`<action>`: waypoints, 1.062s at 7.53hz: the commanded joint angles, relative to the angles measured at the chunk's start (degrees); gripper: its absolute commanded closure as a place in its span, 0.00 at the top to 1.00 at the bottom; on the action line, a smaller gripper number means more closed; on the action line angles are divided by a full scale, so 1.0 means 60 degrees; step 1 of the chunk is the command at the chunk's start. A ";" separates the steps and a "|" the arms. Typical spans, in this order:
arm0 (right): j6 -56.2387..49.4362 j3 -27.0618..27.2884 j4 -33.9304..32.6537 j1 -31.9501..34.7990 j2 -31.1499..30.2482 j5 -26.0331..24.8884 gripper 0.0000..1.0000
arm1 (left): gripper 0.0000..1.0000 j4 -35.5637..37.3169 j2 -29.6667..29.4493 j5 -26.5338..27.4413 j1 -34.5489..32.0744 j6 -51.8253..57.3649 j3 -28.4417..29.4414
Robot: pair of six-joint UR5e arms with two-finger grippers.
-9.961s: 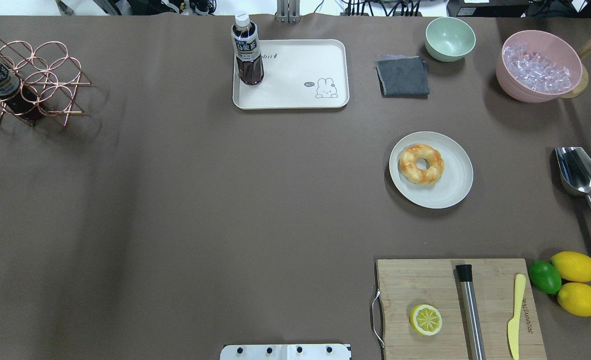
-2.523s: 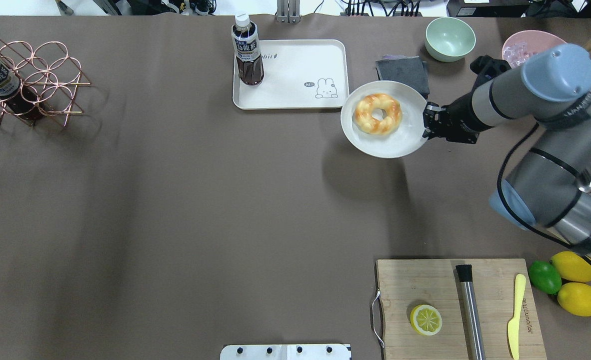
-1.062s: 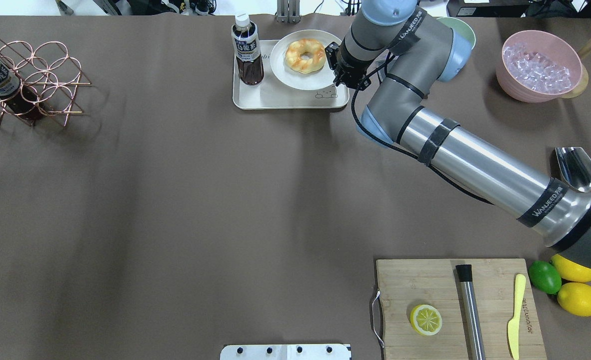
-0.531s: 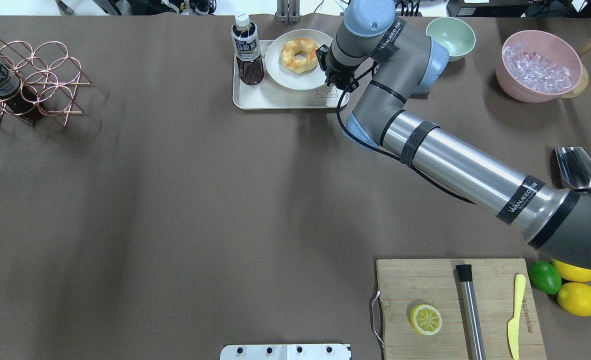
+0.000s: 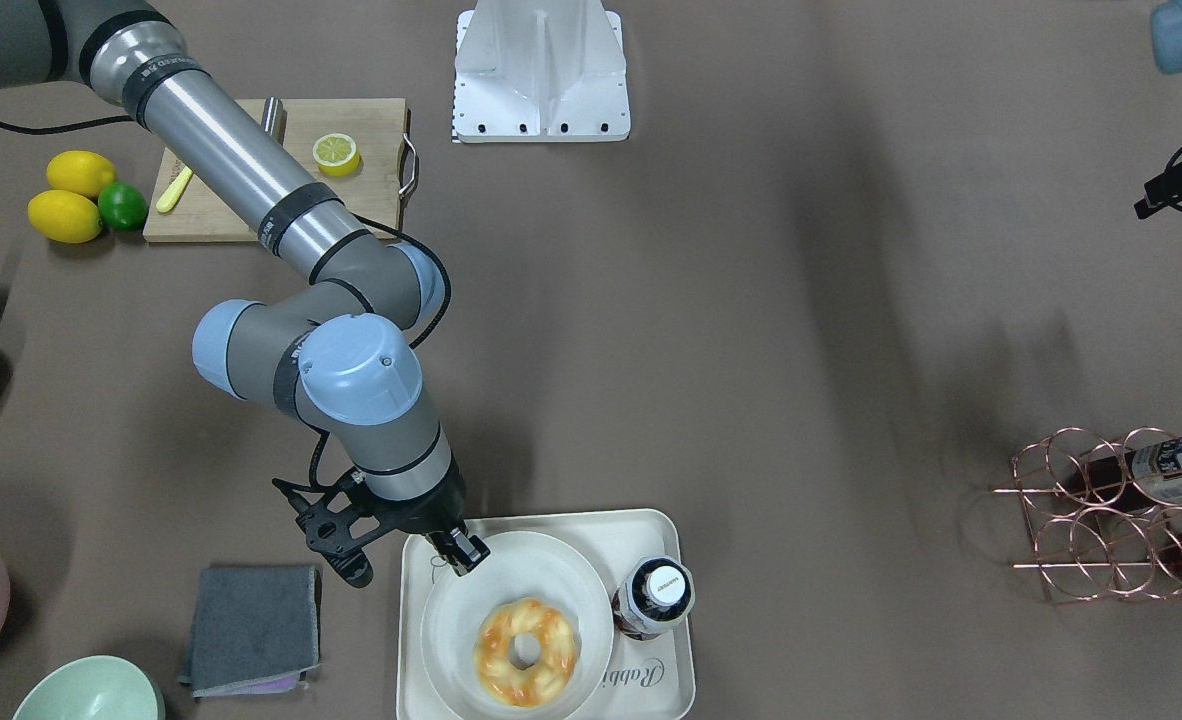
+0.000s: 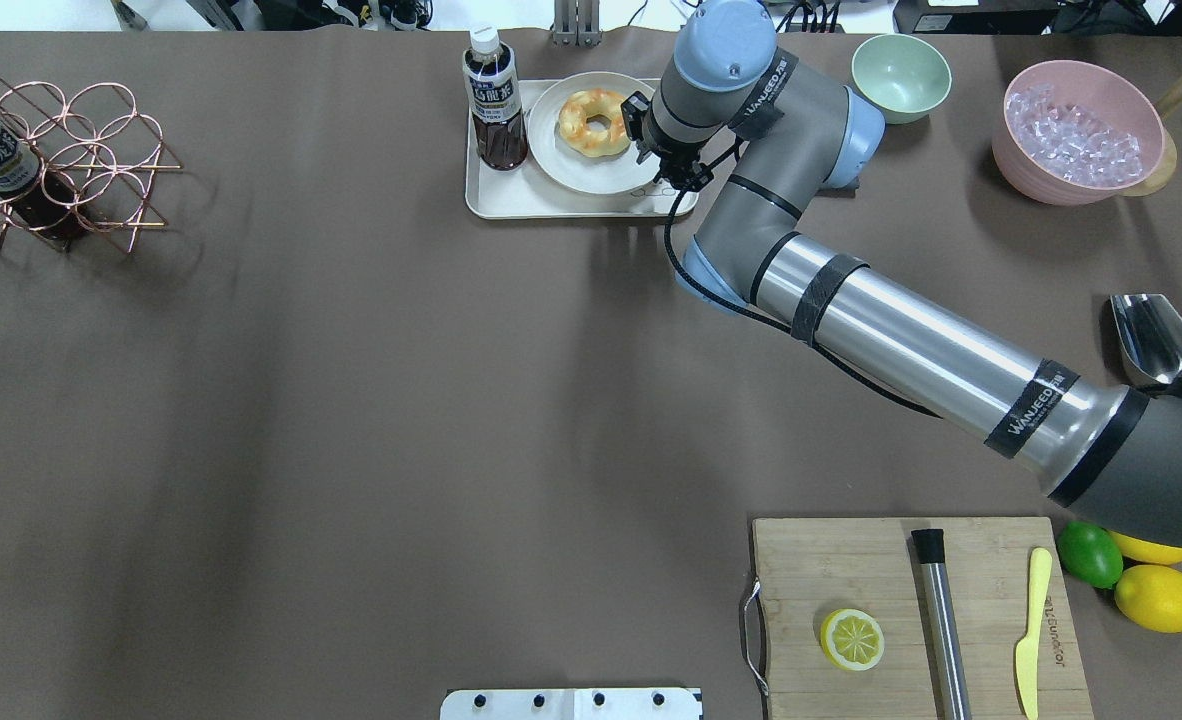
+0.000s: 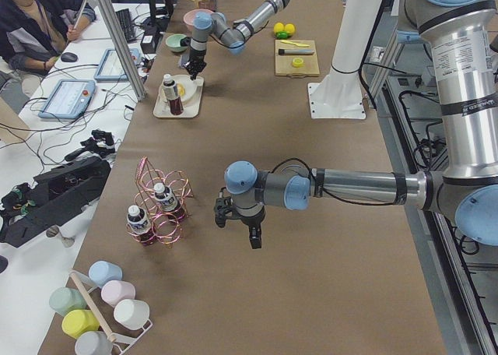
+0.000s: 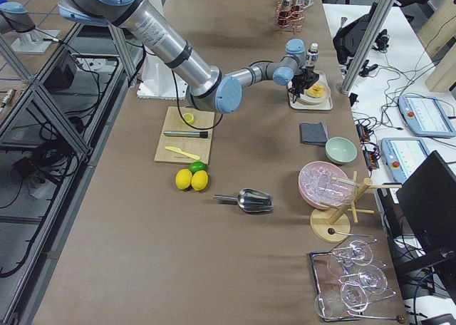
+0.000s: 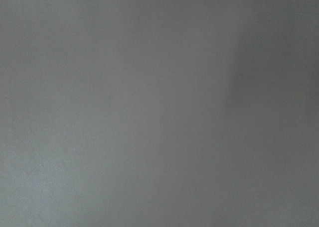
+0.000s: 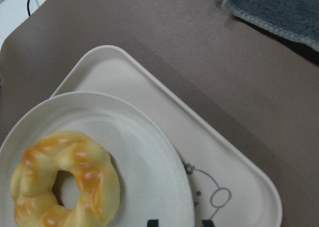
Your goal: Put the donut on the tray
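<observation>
The table holds one donut [image 6: 593, 122], one plate [image 6: 576, 172], one tray [image 6: 511, 200], two bowls [image 6: 901, 75], two whole lemons [image 6: 1161, 598], one lime [image 6: 1089, 553], one lemon half [image 6: 852, 640], one cutting board [image 6: 831, 570], one scoop [image 6: 1151, 335] and one cloth [image 5: 251, 628].

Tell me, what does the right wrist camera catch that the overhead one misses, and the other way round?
Only the wrist view: two dark fingertips of the right gripper, either side of the rim of the plate. Only the overhead: part of the right arm, the bottle standing on the tray, the cutting board. Both: the donut lying on the plate, the plate resting on the tray.
</observation>
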 commanded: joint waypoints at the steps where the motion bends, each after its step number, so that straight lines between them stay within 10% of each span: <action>1: -0.0464 0.0372 -0.0045 0.0092 -0.0140 -0.0020 1.00 | 0.98 -0.0005 -0.0011 0.0000 0.0001 -0.0005 0.0000; 3: -0.0716 0.0957 -0.0104 0.0283 -0.0373 0.0170 1.00 | 0.98 0.0010 -0.0011 0.0000 0.0001 -0.0005 0.0000; 8: -0.3320 0.5976 -0.3663 0.1380 -0.3355 0.1899 1.00 | 0.98 0.0024 0.0004 0.0000 0.0030 -0.0005 0.0014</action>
